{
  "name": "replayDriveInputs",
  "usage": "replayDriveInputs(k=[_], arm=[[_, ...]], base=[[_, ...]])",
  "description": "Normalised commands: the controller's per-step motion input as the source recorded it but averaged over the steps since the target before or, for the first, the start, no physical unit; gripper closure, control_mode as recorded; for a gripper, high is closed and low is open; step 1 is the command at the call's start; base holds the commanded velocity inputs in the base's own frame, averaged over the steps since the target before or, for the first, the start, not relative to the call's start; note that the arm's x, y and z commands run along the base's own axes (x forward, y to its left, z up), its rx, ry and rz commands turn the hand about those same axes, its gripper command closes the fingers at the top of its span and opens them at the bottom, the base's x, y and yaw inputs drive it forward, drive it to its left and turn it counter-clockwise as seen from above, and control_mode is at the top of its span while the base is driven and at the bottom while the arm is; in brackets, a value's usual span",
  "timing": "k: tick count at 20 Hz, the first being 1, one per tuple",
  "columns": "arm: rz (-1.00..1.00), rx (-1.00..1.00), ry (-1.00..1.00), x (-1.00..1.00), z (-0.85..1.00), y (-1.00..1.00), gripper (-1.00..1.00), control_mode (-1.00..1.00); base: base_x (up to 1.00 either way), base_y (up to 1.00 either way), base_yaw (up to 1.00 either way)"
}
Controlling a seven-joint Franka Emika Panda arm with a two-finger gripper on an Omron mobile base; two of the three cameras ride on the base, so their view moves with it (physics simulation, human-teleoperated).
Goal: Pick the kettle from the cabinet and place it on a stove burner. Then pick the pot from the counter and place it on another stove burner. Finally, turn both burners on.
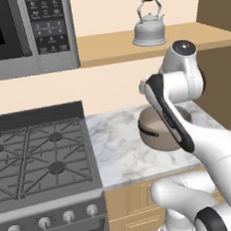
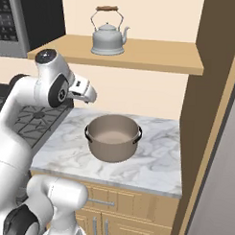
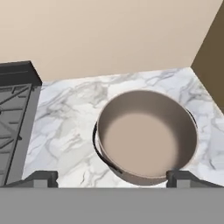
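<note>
The setting was a home kitchen: a gas stove (image 1: 39,155) with knobs stood under a microwave (image 1: 27,33), beside a marble tabletop (image 2: 156,159) on wooden cabinet fronts, with a kettle (image 2: 108,38) on a cabinet (image 2: 155,58) shelf.

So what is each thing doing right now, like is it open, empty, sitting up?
kettle: upright on the cabinet shelf, lid on, untouched
pot: upright on the counter, empty, no lid
gripper: open, above the pot, holding nothing
stove: burners bare, no flame
microwave: door shut
</note>
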Motion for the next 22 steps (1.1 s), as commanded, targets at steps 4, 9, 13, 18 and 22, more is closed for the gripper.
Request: replayDriveInputs(k=[4, 9, 13, 18, 22], arm=[[-0.09, -0.01, -0.17, 0.00, 0.23, 0.00, -1.00, -1.00], [-0.11, -0.01, -0.18, -0.04, 0.35, 0.01, -1.00, -1.00], [-0.12, -0.01, -0.17, 0.00, 0.40, 0.12, -1.00, -1.00], [-0.10, -0.01, -0.18, 0.00, 0.40, 0.08, -1.00, -1.00], [-0.09, 0.00, -0.15, 0.00, 0.41, 0.00, -1.00, -1.00]], base=[[0.00, 0.00, 0.00], [0.00, 0.00, 0.00], [0.00, 0.00, 0.00], [0.00, 0.00, 0.00], [0.00, 0.00, 0.00]])
